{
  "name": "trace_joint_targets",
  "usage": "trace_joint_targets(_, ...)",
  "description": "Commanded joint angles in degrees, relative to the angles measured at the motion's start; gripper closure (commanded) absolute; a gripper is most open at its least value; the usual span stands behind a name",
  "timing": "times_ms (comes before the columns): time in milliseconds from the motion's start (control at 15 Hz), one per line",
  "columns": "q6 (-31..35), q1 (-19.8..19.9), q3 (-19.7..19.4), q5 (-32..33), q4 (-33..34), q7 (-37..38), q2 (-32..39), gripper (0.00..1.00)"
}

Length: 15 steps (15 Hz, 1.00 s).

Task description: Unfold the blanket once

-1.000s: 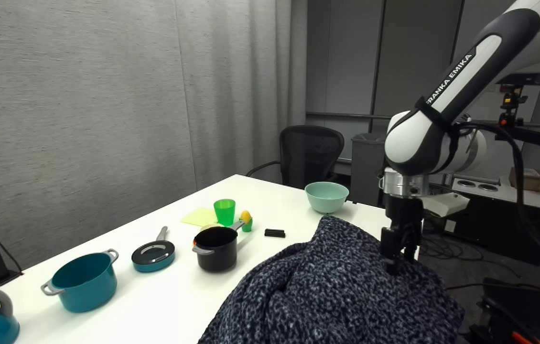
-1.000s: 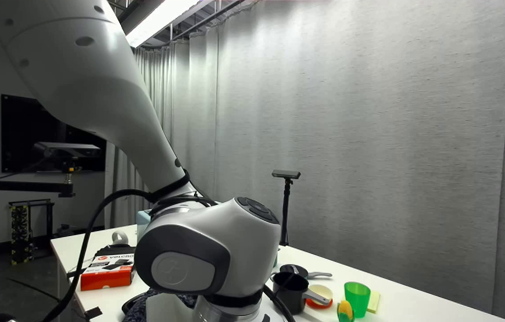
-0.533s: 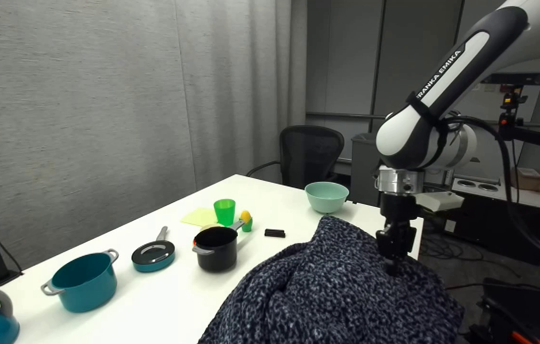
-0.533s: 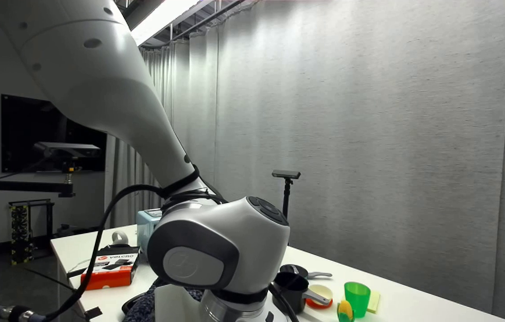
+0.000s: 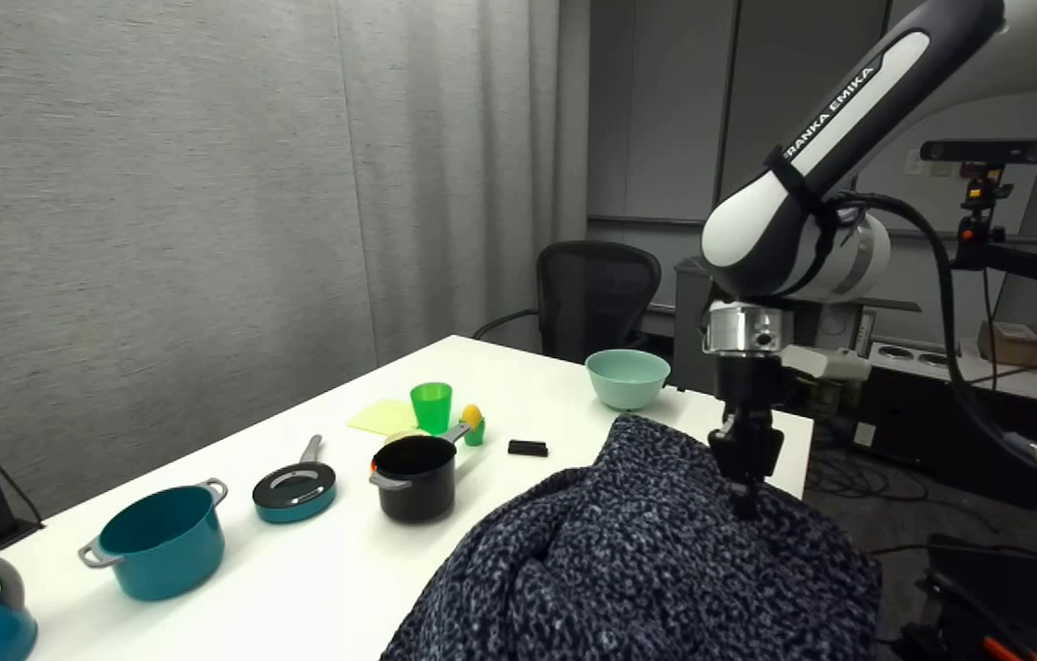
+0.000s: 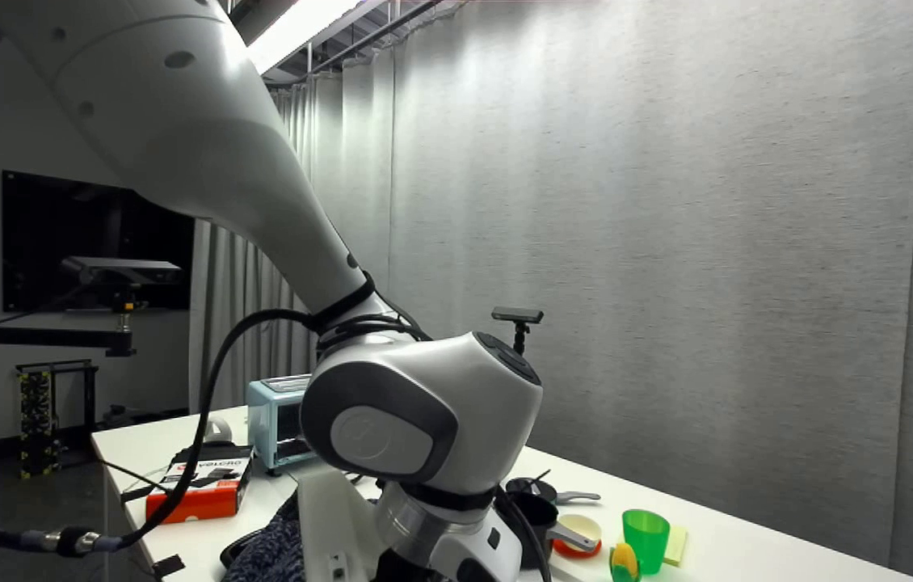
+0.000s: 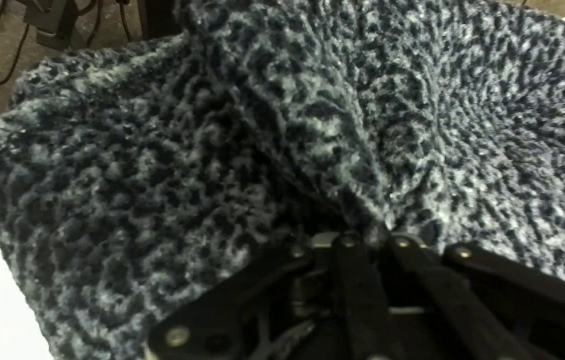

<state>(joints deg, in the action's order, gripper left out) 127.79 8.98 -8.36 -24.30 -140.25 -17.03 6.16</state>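
The blanket (image 5: 647,560), dark navy-black with light speckles, lies heaped over the near part of the table in an exterior view; a small piece of the blanket (image 6: 271,546) shows behind the arm in an exterior view. It fills most of the wrist view, where a raised ridge of the blanket (image 7: 312,120) runs down to the jaws. My gripper (image 5: 744,503) points down at a slant onto its right part. In the wrist view my gripper (image 7: 371,239) has its fingers close together, with a pinch of fabric running in between them. The fingertips are sunk out of sight in the cloth.
On the white table (image 5: 298,597) are a mint bowl (image 5: 627,381), a black pot (image 5: 418,487), a green cup (image 5: 431,408), a small pan (image 5: 295,491) and a teal pot (image 5: 165,546). A toaster (image 6: 279,420) and a red-and-white box (image 6: 198,493) stand beyond the arm.
The gripper, apart a second ago, has come together on the fabric. The arm has shifted left and slightly up in an exterior view, and the blanket's right edge has drawn slightly inward.
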Motion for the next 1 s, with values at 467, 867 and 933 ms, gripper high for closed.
trace_joint_targets(467, -5.8, -2.1, 3.5, -4.1, 6.2, 0.2, -4.3, 0.93)
trace_joint_targets(867, -5.8, -2.8, 4.0, -4.2, 6.7, 0.3, -4.7, 0.93)
trace_joint_targets(933, -5.8, -2.8, 4.0, -4.2, 6.7, 0.3, -4.7, 0.93)
